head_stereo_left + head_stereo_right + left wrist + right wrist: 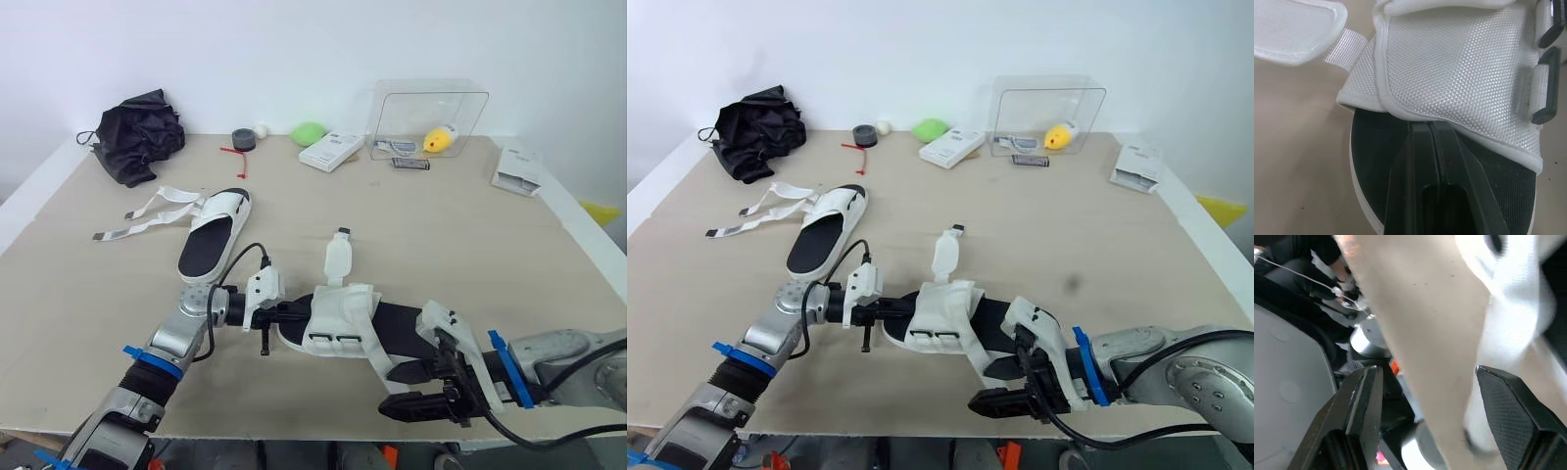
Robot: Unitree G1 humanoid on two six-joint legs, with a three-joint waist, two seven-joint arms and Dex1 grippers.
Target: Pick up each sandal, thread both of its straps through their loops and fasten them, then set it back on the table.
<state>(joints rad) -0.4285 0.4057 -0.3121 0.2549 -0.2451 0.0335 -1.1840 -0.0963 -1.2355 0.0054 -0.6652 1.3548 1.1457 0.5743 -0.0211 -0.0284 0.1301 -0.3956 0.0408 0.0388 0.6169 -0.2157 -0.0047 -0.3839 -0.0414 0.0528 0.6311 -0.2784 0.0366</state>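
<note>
Near sandal lies near the tabletop front edge. Left pincer is pressed closed at one end, maybe nipping the upper. Right pincer gapes wide by the other end. Second sandal, black bundle and clear box sit well behind.

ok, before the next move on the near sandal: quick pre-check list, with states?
1. Left fingers holding the near sandal: cannot tell. They are shut and lie over the black insole at its toe end.
2. Right gripper free to work: ok. It is open, holds nothing and sits by the near edge of the table.
3. Upright strap of the near sandal reachable: ok. It stands free and is not threaded.
4. Near sandal's other strap fastened: cannot tell.
5. Far sandal out of the way: ok. It lies apart, further back on the left.
6. Far sandal fastened: not ok. Its straps lie loose on the table.
</note>
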